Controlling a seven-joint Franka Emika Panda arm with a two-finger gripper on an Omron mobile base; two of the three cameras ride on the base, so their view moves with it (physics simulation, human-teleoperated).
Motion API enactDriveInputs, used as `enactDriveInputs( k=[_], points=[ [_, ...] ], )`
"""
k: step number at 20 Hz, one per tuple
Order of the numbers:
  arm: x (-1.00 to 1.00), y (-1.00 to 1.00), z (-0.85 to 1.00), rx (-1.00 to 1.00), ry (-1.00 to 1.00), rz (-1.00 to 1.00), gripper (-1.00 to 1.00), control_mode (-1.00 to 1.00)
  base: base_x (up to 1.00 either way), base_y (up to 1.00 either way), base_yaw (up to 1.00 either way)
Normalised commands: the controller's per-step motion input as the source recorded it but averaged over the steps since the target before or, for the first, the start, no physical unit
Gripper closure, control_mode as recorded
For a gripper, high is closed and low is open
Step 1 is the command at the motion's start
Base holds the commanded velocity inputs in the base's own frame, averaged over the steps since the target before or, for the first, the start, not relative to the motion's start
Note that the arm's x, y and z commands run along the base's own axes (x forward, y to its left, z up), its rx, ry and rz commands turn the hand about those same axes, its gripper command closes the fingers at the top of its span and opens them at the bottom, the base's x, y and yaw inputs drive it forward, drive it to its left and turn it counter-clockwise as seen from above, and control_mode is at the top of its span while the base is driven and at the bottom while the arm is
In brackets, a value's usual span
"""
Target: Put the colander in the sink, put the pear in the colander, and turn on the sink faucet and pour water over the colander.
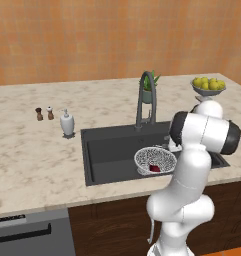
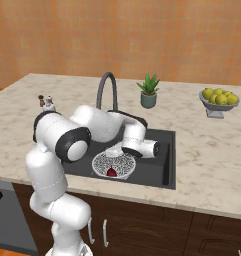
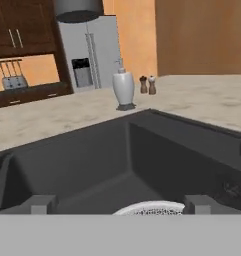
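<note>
The white-grey speckled colander [image 1: 155, 160] [image 2: 114, 164] sits inside the dark grey sink [image 1: 107, 150] [image 2: 157, 170], near its front wall. The dark red pear [image 1: 154, 168] [image 2: 111, 172] lies in the colander. My gripper [image 3: 121, 205] hovers low over the basin just above the colander and points along the sink toward the left wall. It is open with nothing between its fingers, and the colander's rim [image 3: 149, 208] shows just under them. The tall arched sink faucet [image 1: 144, 95] [image 2: 106, 90] stands behind the basin. No water is visible.
A white soap bottle [image 1: 67, 123] [image 3: 123, 89] and two small shakers [image 1: 44, 114] [image 2: 46, 102] stand on the counter left of the sink. A potted plant [image 2: 149, 91] and a grey bowl of yellow fruit [image 1: 208, 86] [image 2: 219, 100] are at the back right.
</note>
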Motion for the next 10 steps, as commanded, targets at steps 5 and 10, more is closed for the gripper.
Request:
enactDriveInputs(
  k=[5,10],
  points=[
    [0.0,-0.24,0.51,0.14,-0.09,-0.13,-1.0,-1.0,0.0,0.0,0.0],
    [0.15,-0.07,0.19,0.1,-0.33,-0.12,-1.0,-1.0,0.0,0.0,0.0]
  ],
)
